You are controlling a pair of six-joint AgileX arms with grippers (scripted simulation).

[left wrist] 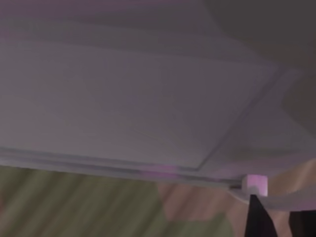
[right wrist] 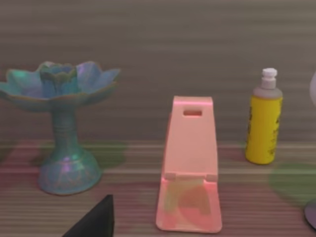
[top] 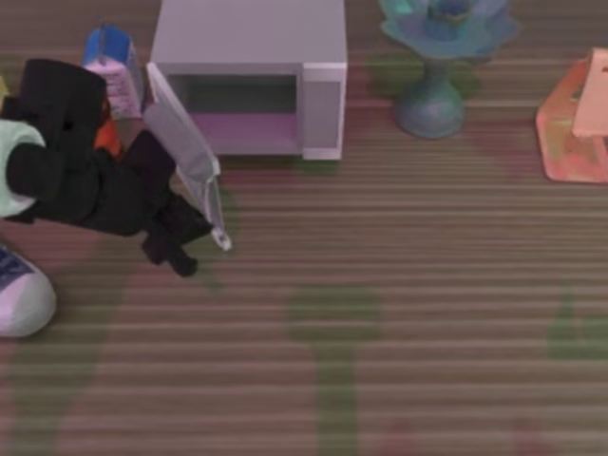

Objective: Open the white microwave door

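Observation:
The white microwave (top: pixel 247 33) stands at the back of the table, left of centre. Its white microwave door (top: pixel 185 142) is swung well out to the left and front, baring the purple-tinted floor (top: pixel 249 133) inside. My left gripper (top: pixel 180 249) sits at the door's free edge, shut on the thin handle there. In the left wrist view the door (left wrist: pixel 138 98) fills most of the picture, and the handle (left wrist: pixel 276 197) runs between two dark fingertips (left wrist: pixel 256 217). My right gripper (right wrist: pixel 98 219) is outside the top view; only a dark tip of it shows.
A blue lotus-shaped stand (top: pixel 432 57) and a pink phone stand (top: pixel 579 123) sit to the microwave's right. A blue carton (top: pixel 112 62) is behind my left arm. A shoe (top: pixel 19 294) lies at the left edge. A yellow bottle (right wrist: pixel 264 126) stands beyond the phone stand.

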